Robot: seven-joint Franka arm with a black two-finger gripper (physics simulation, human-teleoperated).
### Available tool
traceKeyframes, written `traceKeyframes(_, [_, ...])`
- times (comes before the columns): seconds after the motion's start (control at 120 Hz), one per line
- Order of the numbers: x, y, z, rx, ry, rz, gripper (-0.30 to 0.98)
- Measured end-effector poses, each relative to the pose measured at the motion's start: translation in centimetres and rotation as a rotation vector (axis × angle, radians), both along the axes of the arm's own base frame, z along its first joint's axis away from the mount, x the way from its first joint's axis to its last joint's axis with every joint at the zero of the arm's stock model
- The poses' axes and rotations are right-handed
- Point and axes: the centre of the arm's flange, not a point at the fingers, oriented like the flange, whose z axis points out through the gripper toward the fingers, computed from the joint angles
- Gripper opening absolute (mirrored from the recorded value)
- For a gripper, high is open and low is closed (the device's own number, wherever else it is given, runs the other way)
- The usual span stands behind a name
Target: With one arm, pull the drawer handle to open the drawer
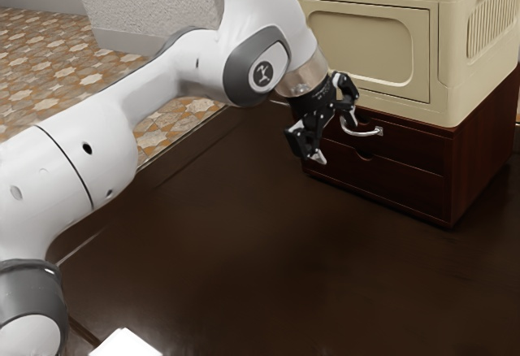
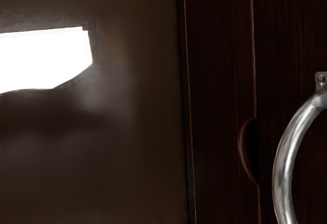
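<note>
1. The black two-finger gripper (image 1: 335,138) stood open at the chest's front, its fingers well apart and clamped on nothing.
2. The curved metal handle (image 1: 363,132) was on the face of the upper drawer (image 1: 414,149), which sat flush in the dark wooden chest (image 1: 487,159) and looked shut.
3. From the gap between the fingers, the handle lay toward the exterior view's right and slightly higher, near the upper finger. Whether that finger touched the metal, I couldn't say for sure.
4. The handle's long axis ran level along the drawer face, while the fingers were spread roughly above and below one another. That suited a grip across the bar, in my judgement.
5. The Franka arm (image 1: 260,51) was the only one on hand, so the pull was its to make. The step looked like lining up: the gap needed to come over the bar before closing.
6. The cream cabinet (image 1: 370,47) had its base edge close above the drawer, leaving the upper finger little spare height. Below were the finger notch (image 1: 363,158) and the lower drawer (image 1: 400,185).
7. Bare tabletop (image 1: 244,242) stretched out before the chest, giving room for a straight backward pull. Closing too low risked missing the bar or pinching only its end.
</note>
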Motion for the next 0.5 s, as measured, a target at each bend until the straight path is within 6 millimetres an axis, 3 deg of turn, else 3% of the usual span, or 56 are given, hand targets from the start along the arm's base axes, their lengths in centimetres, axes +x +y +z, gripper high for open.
traceKeyframes(0.317, [1.5,1.2,-0.9,0.002,-0.057,-0.016,0.68])
traceKeyframes(0.5, [1.8,1.0,-1.5,0.006,-0.067,-0.031,0.51])
